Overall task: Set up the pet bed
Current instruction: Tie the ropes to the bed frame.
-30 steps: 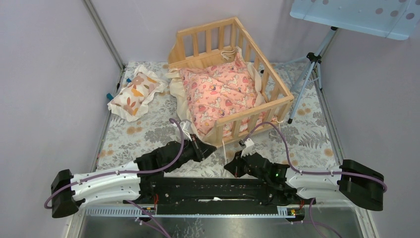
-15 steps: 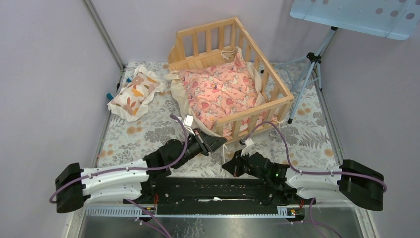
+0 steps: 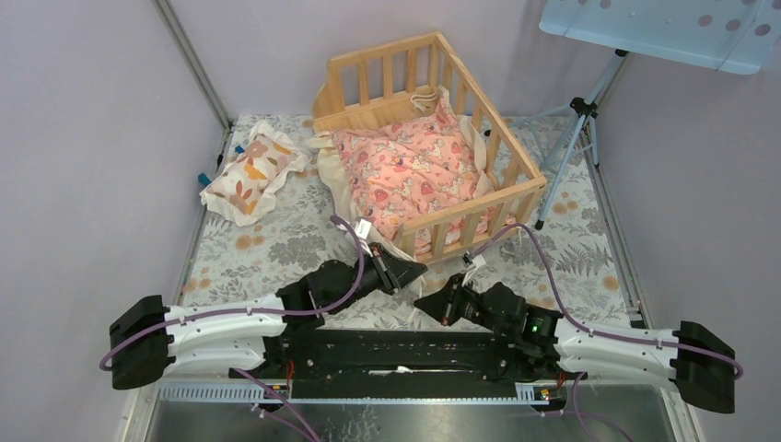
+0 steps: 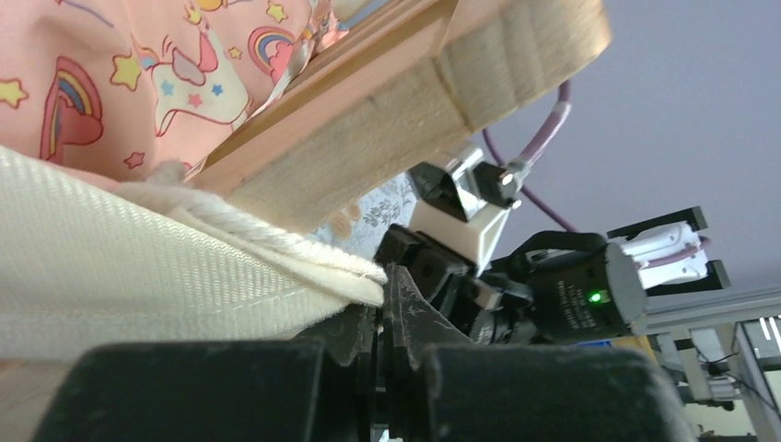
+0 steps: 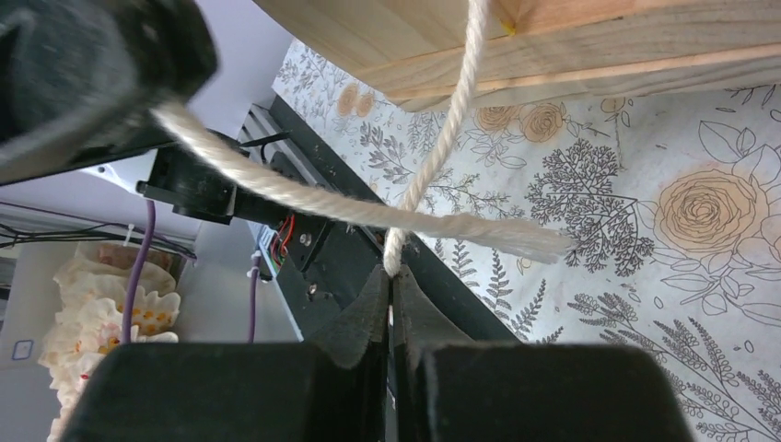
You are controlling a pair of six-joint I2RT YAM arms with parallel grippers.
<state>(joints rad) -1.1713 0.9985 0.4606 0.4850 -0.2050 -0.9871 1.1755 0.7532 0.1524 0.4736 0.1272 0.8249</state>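
Right wrist: right end effector [image 5: 391,276] pinches cord [image 5: 442,138] — left end effector [image 4: 385,285] clamps pet bed's [image 4: 368,120] cushion cord [image 4: 184,285].

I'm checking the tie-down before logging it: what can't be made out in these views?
Top view: the base of the pet bed, covered by the pink cushion.
Right wrist: where the hanging cord in the right gripper is tied, cut off by the top edge.
Top view: the cream cord that the left gripper pinches, hidden under that gripper.
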